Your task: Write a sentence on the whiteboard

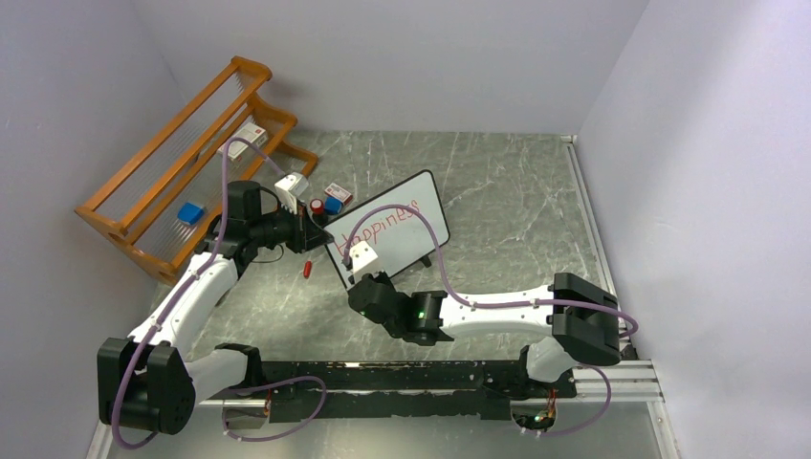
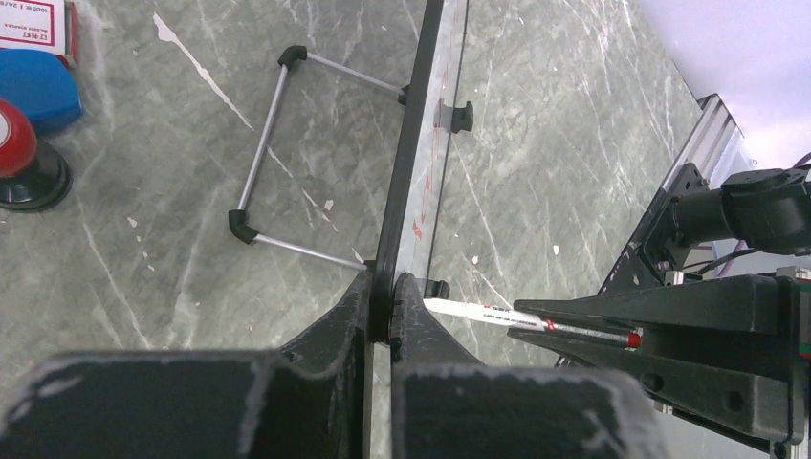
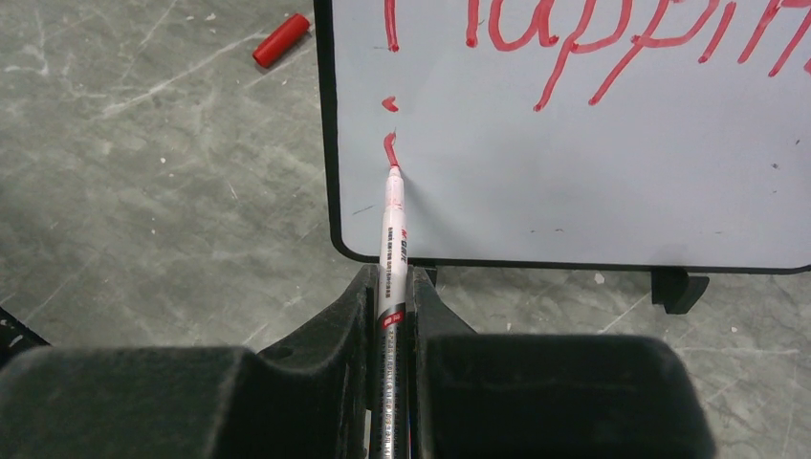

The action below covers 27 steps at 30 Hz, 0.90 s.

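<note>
Just beyond right gripper [image 3: 390, 285], whiteboard [image 3: 574, 182].

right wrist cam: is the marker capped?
No, the marker has its bare tip against the whiteboard, and a red cap lies on the table.

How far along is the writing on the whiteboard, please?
Done: the first line, "Happiness", is on the whiteboard. In hand: the left jaws clamp its edge while the right jaws hold the marker tip on a short stroke starting line two. Left: the rest of that line.
</note>
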Tool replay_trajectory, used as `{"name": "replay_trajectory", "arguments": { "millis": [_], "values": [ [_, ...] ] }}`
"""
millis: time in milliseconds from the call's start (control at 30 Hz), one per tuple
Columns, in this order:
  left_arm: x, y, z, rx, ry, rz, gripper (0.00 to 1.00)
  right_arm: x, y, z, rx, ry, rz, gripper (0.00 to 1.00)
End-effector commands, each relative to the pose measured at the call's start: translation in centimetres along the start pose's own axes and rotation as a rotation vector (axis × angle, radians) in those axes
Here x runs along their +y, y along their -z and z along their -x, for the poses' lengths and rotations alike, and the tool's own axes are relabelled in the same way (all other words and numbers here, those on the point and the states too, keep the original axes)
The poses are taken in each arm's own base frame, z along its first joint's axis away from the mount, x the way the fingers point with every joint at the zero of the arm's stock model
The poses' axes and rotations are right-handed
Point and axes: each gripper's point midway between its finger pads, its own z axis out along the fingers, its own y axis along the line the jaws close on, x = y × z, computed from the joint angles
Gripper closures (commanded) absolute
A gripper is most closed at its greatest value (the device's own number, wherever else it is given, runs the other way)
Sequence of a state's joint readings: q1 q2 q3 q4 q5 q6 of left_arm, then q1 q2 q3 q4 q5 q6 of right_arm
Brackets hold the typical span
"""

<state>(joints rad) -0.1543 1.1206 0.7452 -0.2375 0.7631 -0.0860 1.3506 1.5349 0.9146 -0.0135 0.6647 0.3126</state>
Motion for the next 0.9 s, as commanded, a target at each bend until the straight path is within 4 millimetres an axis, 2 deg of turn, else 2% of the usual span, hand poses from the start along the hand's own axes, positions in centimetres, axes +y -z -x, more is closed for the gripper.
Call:
{"name": "replay_trajectory", "arguments": {
  "millis": [0,133,467,667,867],
  "values": [
    [2.3,0.2,-2.4,0.075,0.02,0.11,0.95,0.2,-0.1,-0.5,0.021,-0.005,-0.009,1.0],
    [2.2,0.2,-2.4,0.074,0.018,0.109,0.95,0.3,0.0,0.0,0.009,-0.008,-0.005,1.0],
    [2.1,0.3,-2.4,0.074,0.018,0.105,0.95,-0.5,1.2,3.0,-0.076,-0.053,-0.021,1.0],
    [2.2,0.3,-2.5,0.075,0.02,0.105,0.95,-0.5,1.0,3.8,-0.1,-0.055,-0.029,1.0],
    [2.2,0.2,-2.5,0.076,0.02,0.106,0.95,-0.3,0.5,3.7,-0.1,-0.049,-0.032,1.0]
  ]
}}
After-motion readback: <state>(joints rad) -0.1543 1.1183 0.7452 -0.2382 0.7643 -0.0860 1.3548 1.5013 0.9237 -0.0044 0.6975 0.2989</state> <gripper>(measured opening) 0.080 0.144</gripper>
